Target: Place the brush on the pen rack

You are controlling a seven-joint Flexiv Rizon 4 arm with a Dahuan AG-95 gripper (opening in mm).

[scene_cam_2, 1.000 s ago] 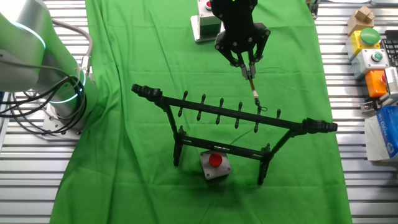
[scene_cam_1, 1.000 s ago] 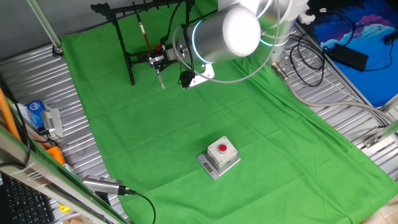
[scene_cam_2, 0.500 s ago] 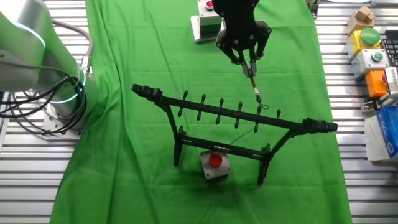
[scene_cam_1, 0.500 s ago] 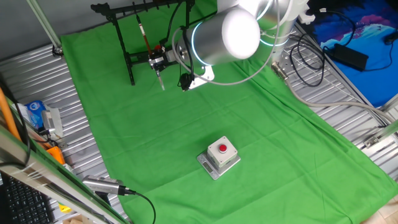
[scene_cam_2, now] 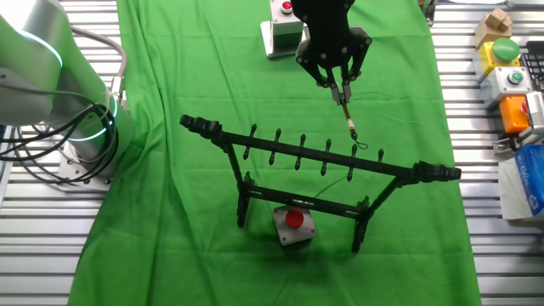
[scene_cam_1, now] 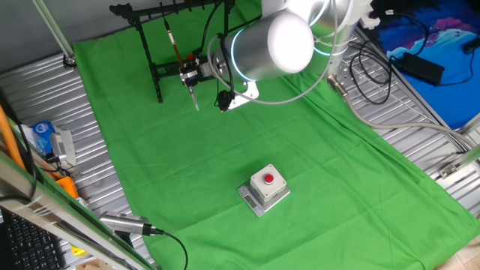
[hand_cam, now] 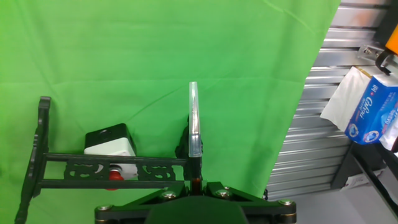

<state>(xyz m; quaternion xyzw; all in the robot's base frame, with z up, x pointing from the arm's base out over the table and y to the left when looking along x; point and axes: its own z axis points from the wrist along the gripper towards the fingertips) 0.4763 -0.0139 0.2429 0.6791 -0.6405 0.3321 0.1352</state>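
The brush is a thin reddish-brown shaft, held tilted. Its upper end reaches the pegs near the right end of the pen rack's top bar. My gripper is shut on the brush's lower part, just beyond the black pen rack. In one fixed view the gripper is in front of the rack, with the brush slanting toward the top bar. In the hand view the brush points straight ahead from the gripper, over the rack.
A grey box with a red button sits under the rack's lower crossbar. Another such box stands mid-cloth. A silver cylinder with a black cable lies at the cloth's edge. A tissue pack lies on the metal surface.
My gripper with the brush has shifted very slightly away from the rack over the first half second. Since then nothing visibly moves.
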